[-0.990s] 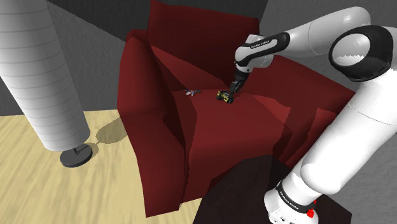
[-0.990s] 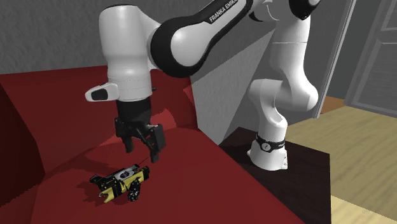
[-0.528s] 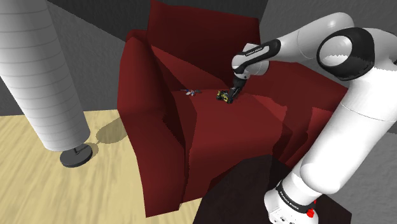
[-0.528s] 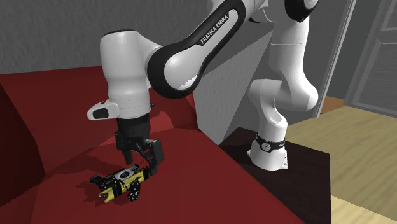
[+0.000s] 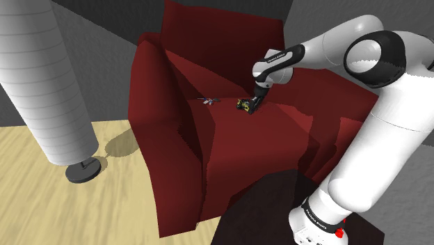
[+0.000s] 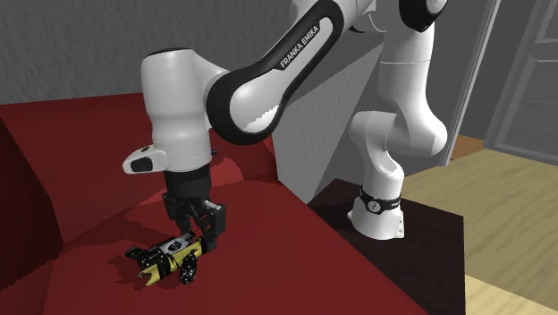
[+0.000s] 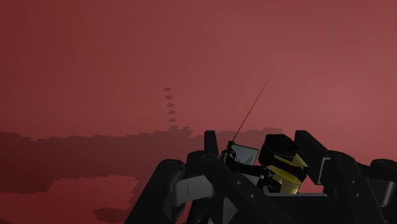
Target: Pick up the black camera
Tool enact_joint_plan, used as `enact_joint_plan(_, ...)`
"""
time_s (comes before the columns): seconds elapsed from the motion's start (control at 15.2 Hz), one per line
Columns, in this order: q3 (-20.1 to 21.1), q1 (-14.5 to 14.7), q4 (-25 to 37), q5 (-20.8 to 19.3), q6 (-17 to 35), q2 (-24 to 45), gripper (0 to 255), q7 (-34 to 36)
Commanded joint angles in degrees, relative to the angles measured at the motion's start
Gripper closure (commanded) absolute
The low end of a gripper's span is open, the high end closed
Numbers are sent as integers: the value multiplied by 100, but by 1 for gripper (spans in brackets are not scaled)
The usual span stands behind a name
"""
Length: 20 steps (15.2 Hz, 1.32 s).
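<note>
Straddling black-and-yellow camera (image 6: 170,258) on red sofa seat (image 6: 295,234); gripper (image 6: 198,240) low at camera's end nearer arm, fingers (image 7: 211,153) spread, unclenched, nothing gripped; wrist view puts camera body between both fingers, contact unclear; camera judged rigid, small, probably light; hard smooth shell could slip; thin protruding bits at far end look fragile; best hold likely across blocky middle, flat sides against pads; soft cushion may let it tip under squeeze.
</note>
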Motion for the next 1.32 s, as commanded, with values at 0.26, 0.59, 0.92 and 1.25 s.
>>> enact_joint_plan(0.26,-10,1,3,-34,-58,-58,255,17)
enact_joint_plan(0.59,-28,18,165,-160,-412,-270,255,116)
enact_joint_plan(0.92,-36,30,358,-263,-771,-454,255,199)
enact_joint_plan(1.25,-37,37,541,-333,-1072,-584,255,258)
